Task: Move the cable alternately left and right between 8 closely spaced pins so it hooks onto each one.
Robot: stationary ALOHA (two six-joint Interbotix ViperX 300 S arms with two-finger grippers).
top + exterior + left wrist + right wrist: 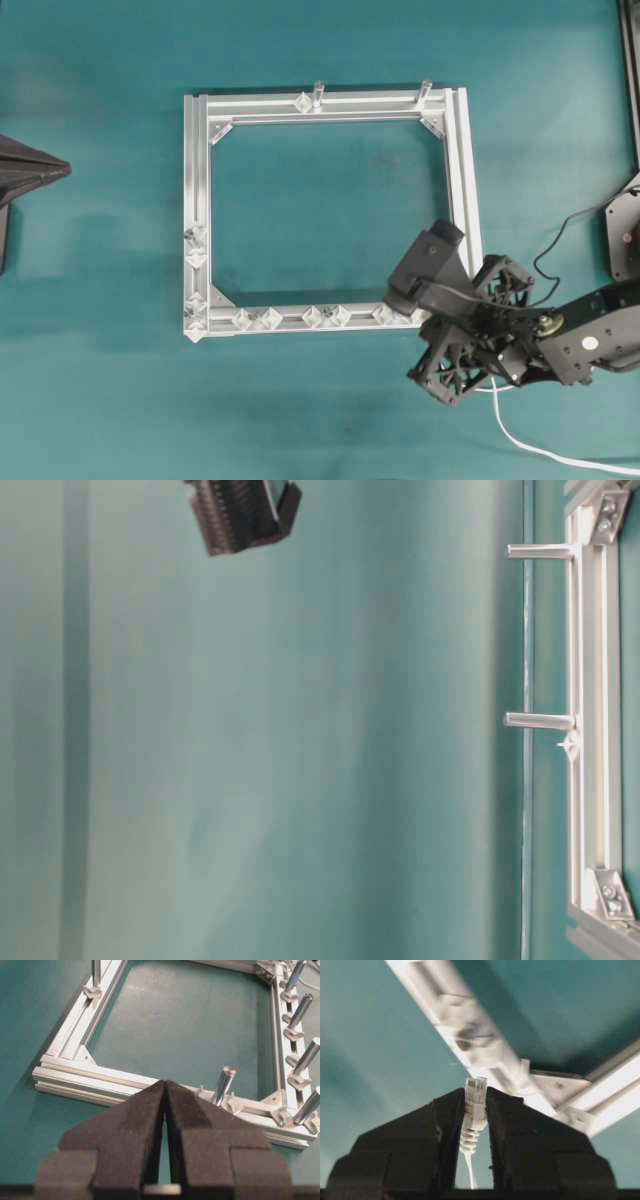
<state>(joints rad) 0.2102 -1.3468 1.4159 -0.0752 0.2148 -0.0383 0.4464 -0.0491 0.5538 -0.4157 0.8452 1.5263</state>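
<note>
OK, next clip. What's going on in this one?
The right gripper is pinching the white plug at the end of the cable and is over the lower right corner of the aluminium frame, close to the pins along its bottom rail. The rest of the cable trails off across the table; none of it is hooked on a pin yet. The left gripper is shut and empty, parked off the frame's other side.

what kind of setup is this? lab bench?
Likely a robot test bench, not a home or factory line: a plain teal table holding only an aluminium frame with pins, and the right gripper clamping a white cable by its plug.
</note>
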